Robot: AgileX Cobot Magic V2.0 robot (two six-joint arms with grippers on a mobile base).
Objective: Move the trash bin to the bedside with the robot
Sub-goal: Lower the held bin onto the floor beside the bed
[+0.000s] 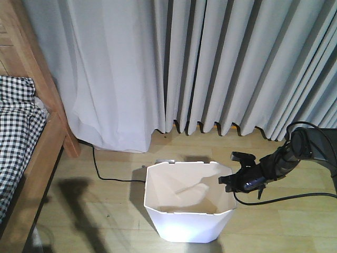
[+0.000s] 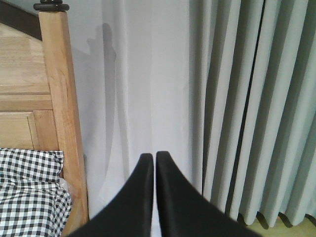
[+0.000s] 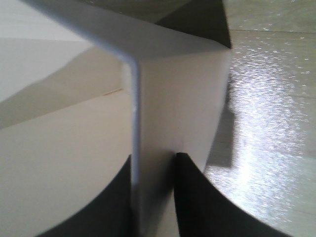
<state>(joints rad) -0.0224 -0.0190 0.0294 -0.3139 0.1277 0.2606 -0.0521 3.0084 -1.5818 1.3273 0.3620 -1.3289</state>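
The white faceted trash bin stands open and empty on the wooden floor at the bottom centre. My right gripper reaches in from the right and is shut on the bin's right rim. In the right wrist view the thin white wall runs between the two black fingers, one inside and one outside. The bed's light wooden frame and checked bedding lie at the left, apart from the bin. My left gripper is shut and empty, held in the air facing the curtain.
Grey curtains hang along the whole back wall down to the floor. A black cable trails across the floor from under the curtain toward the bin. The right arm's cables loop over the floor at the right.
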